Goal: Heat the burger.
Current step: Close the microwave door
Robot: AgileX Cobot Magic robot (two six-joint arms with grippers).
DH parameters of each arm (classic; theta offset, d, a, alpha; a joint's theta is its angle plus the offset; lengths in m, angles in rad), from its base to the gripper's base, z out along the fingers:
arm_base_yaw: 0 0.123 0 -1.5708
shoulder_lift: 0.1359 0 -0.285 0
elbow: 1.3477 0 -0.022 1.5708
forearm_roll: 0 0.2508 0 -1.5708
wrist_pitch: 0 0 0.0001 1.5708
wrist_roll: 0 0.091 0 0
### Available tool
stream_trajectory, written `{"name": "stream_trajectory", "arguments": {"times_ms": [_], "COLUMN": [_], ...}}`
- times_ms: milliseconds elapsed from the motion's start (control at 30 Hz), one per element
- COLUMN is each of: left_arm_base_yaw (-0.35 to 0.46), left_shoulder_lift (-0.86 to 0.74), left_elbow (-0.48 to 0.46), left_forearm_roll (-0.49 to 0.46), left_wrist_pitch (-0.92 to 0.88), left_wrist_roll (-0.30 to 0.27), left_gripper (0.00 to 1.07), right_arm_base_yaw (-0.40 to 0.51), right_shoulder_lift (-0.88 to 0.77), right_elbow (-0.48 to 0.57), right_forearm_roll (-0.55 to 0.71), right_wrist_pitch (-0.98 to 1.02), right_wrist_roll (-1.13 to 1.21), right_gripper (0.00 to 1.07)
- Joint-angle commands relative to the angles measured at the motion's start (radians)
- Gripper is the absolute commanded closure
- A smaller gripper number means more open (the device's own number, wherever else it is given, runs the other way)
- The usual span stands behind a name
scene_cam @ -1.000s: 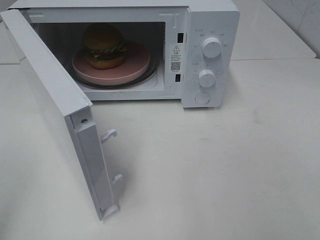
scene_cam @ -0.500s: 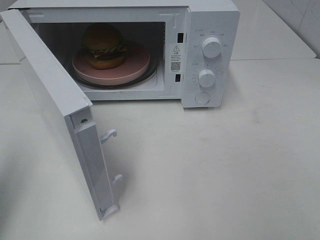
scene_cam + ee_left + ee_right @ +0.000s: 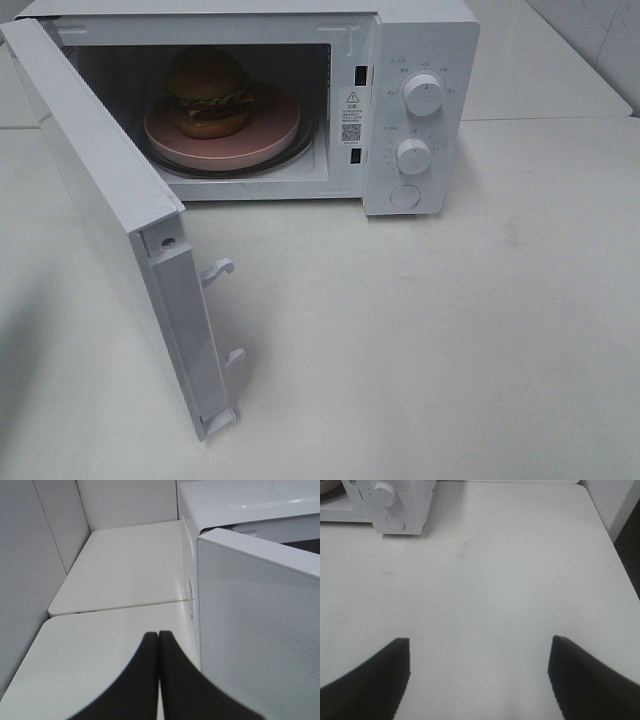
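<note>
The burger [image 3: 208,92] stands on a round pink plate [image 3: 262,135] inside the white microwave [image 3: 420,40], on its glass turntable. The microwave door [image 3: 110,205] hangs wide open to the left, latch hooks facing out. In the left wrist view my left gripper [image 3: 158,636] is shut, its black fingers pressed together with nothing between them, just beside the outer face of the open door [image 3: 260,630]. My right gripper [image 3: 479,642] is open over bare table, well back from the microwave's control panel [image 3: 395,505]. Neither gripper appears in the exterior high view.
Two white knobs [image 3: 424,95] and a round button [image 3: 405,196] sit on the microwave's right panel. A white table [image 3: 450,340] spreads in front. A second tabletop [image 3: 130,565] and a wall lie to the left of the door.
</note>
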State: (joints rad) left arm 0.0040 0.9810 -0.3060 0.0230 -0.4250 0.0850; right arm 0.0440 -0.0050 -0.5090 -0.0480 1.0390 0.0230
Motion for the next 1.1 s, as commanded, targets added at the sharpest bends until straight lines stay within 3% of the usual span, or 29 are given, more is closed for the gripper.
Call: {"name": "stream_trajectory", "arguments": {"times_ms": [33,67,300,733,1100], "left_arm_base_yaw": [-0.002,-0.002,-0.012,-0.213,-0.354], "left_shoulder_lift": [0.085,0.133,0.238,0.384,0.484], "left_elbow": [0.008,0.008,0.008,0.008,0.007], "left_forearm_roll": [0.054,0.101,0.192,0.203,0.137], "left_wrist_pitch": [-0.116,-0.157,-0.238,-0.389,-0.494], "left_wrist_roll": [-0.043,-0.085,-0.185,-0.174,-0.159], "left_gripper": [1.07,1.07,1.07,1.07,1.07], "right_arm_base_yaw": [-0.007,-0.007,-0.007,-0.007,-0.007], "right_shoulder_lift": [-0.025,-0.025,-0.025,-0.025,-0.025], "right_elbow": [0.003,0.003,0.003,0.003,0.003], "right_forearm_roll": [0.002,0.002,0.002,0.002,0.002], "right_wrist_pitch": [-0.003,-0.003,-0.003,-0.003,-0.003], "right_wrist_roll": [0.006,0.006,0.006,0.006,0.006], "right_gripper": [0.31,0.31,0.31,0.31,0.31]}}
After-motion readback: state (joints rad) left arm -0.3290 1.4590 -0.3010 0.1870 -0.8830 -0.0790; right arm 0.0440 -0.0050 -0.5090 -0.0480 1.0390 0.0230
